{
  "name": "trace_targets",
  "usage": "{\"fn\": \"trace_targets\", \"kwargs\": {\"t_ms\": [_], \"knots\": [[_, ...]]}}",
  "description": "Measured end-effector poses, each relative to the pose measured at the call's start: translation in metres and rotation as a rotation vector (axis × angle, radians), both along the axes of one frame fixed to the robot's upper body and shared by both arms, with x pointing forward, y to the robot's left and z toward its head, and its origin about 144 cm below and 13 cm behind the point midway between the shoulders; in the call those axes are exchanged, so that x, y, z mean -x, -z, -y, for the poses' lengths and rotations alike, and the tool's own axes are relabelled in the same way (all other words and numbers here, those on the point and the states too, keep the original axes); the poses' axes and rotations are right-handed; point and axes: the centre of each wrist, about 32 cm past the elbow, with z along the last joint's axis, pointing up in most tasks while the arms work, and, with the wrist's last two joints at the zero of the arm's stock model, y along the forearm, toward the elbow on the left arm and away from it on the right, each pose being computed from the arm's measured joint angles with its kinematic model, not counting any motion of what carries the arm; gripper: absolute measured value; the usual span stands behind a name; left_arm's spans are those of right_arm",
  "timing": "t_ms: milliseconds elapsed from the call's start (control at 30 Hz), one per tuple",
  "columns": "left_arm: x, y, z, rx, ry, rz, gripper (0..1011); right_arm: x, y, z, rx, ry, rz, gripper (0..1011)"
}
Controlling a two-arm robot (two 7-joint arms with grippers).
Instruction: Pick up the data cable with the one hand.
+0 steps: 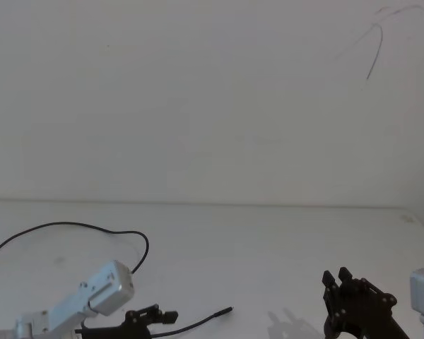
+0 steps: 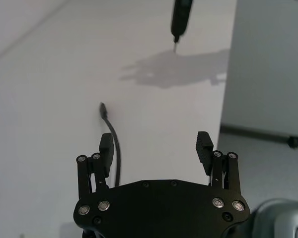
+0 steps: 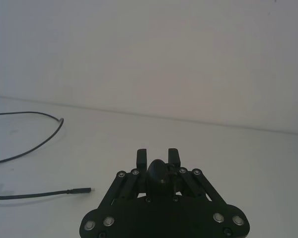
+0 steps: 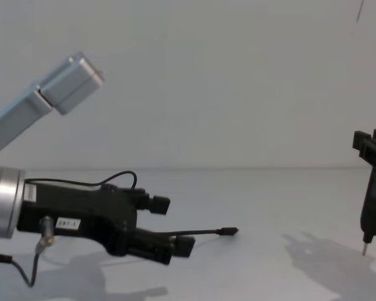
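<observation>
Hovering low over the near left of the white tabletop [image 4: 288, 200], the left gripper [image 4: 174, 224] is released, the data cable [image 4: 202, 232] lying between its fingers, plug pointing right, while the right gripper [image 1: 336, 275], near right, is clenched on a needle-tipped tool [image 4: 371, 212].

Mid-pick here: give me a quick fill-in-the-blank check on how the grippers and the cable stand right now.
1. The left gripper has its fingers ____.
2. The right gripper is shut on a pen-like tool whose needle tip points ____.
3. The data cable lies on the table, closer to the ____ gripper.

Missing words: open; down; left.
</observation>
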Motion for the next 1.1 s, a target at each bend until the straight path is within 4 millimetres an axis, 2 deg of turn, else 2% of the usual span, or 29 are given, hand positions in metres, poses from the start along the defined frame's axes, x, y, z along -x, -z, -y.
{"fn": "trace_targets", "kwargs": {"t_ms": [467,1100], "knots": [[0.001,0.006,0.002,-0.087,-0.028,0.029,1001,0.000,0.000,0.000,0.000,0.000,0.000,251],[0.000,0.011,0.012,-0.072,-0.153,0.120,1001,0.000,0.000,0.000,0.000,0.000,0.000,251]]}}
